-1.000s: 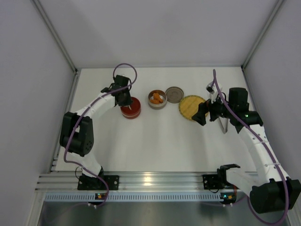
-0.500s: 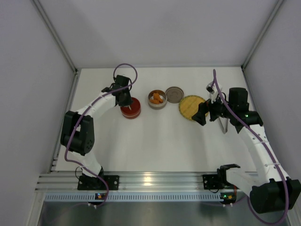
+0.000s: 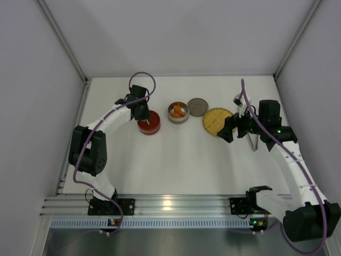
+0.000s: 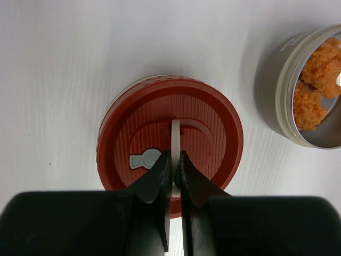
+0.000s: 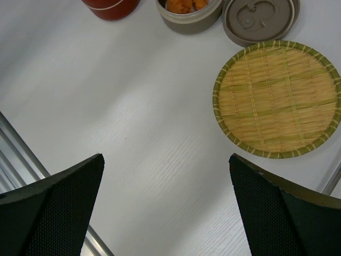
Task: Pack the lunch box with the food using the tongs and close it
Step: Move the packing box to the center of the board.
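Note:
My left gripper (image 4: 175,160) is shut on the upright white handle (image 4: 175,133) of the red lid (image 4: 213,133), which sits on a red round container (image 3: 148,122). To its right stands the grey round lunch box (image 3: 178,112), open, with orange food (image 4: 314,80) inside. Its grey lid (image 3: 197,106) lies flat beside it. My right gripper (image 5: 165,156) hangs open over bare table, just in front of the empty yellow woven plate (image 5: 277,98). The silver tongs (image 3: 254,140) lie on the table to the right of that gripper. Only a sliver of the tongs (image 5: 331,178) shows in the right wrist view.
White walls with metal corner posts close in the table on three sides. An aluminium rail (image 3: 170,202) runs along the near edge by the arm bases. All the containers stand in a row across the far half of the table (image 3: 181,160).

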`<state>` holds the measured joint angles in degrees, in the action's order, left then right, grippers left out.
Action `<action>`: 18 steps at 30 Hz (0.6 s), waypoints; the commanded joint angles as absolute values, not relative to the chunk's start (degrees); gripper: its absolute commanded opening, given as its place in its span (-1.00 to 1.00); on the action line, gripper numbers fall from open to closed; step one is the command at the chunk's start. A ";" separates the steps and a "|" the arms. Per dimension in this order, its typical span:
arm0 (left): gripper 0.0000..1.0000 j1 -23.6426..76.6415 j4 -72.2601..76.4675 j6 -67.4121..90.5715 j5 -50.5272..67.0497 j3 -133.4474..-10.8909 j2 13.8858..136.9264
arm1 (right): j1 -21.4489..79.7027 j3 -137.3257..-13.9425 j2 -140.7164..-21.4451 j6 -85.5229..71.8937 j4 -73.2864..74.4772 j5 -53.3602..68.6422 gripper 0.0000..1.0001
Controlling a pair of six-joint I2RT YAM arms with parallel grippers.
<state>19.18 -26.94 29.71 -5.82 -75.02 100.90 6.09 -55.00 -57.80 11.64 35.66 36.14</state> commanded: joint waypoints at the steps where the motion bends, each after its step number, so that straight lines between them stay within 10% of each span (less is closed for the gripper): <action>1: -1.00 19.16 -25.22 30.15 -5.01 -77.34 98.61 | 4.75 -54.67 -57.04 11.07 33.40 37.18 0.99; 18: -1.00 18.99 -24.79 29.71 -3.87 -78.22 97.91 | 4.66 -54.14 -56.87 10.99 33.14 37.09 0.99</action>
<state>19.14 -26.98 29.69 -5.15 -75.44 100.88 6.09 -54.68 -57.80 11.29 35.59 36.14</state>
